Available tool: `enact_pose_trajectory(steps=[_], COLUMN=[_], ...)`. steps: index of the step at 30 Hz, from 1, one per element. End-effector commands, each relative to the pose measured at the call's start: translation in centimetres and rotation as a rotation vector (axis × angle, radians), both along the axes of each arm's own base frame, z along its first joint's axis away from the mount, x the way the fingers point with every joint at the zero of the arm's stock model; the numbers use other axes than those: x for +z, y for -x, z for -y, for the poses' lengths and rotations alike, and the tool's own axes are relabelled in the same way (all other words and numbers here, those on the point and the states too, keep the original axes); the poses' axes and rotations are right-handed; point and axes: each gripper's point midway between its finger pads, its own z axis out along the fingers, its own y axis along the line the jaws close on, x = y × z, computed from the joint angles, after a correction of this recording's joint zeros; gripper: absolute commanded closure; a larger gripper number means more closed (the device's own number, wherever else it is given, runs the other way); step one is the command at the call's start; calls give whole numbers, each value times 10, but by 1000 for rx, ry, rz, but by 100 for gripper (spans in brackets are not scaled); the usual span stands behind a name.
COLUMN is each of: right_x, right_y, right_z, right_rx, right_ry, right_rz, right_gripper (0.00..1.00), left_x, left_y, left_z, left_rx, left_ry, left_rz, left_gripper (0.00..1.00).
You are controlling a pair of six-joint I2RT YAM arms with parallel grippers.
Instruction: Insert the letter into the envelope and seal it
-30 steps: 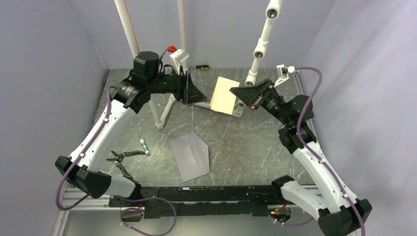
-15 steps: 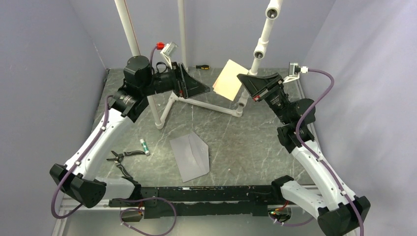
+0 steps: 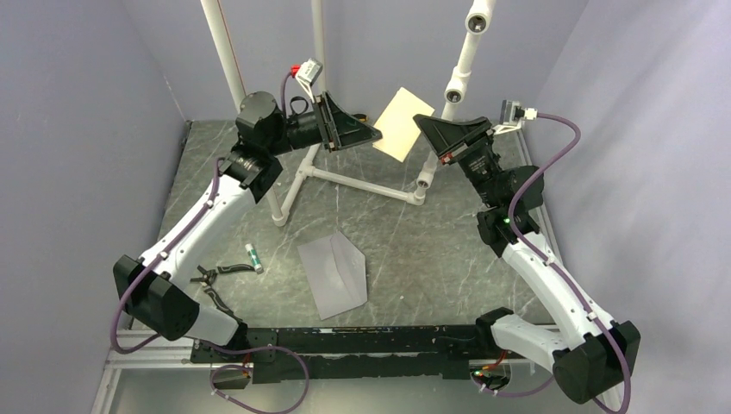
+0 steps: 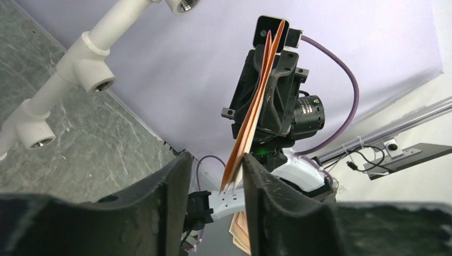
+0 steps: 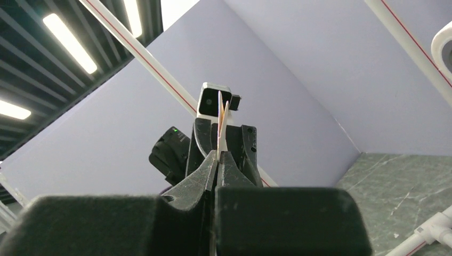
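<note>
The tan letter hangs in the air at the back, well above the table. My right gripper is shut on its right edge; in the right wrist view the sheet stands edge-on out of the closed jaws. My left gripper straddles the letter's left corner with its jaws apart. In the left wrist view the sheet lies close against the right finger, with a wide gap to the left finger. The pale grey envelope lies flat on the table near the front, untouched.
A white pipe frame crosses the table under the letter, with upright posts behind. A screwdriver lies at the back. A glue stick and pliers lie left of the envelope.
The right arm has lifted the letter higher and turned it. The left gripper swung right to the sheet's left corner, opening wide and then narrowing around it.
</note>
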Motion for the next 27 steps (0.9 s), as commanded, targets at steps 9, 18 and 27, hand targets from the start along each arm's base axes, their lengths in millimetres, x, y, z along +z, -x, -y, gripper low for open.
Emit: enact_pose_trajectory(steps=[9,18,27], right_x=[26,-5,-23], right_y=[17,40,91], right_z=[5,-13,-35], right_rx=[-18,40,416], right_ry=[-6,500,687], right_rz=[113,159,236], right_gripper=[100,22,28], left_x=[24,-6,-11], left_y=[25,68,113], left_z=[1,-24,-43], left_rx=[-114,-224,-412], left_ry=[23,-243,-292], left_rz=[122,393,512], left_gripper=[97,97,97])
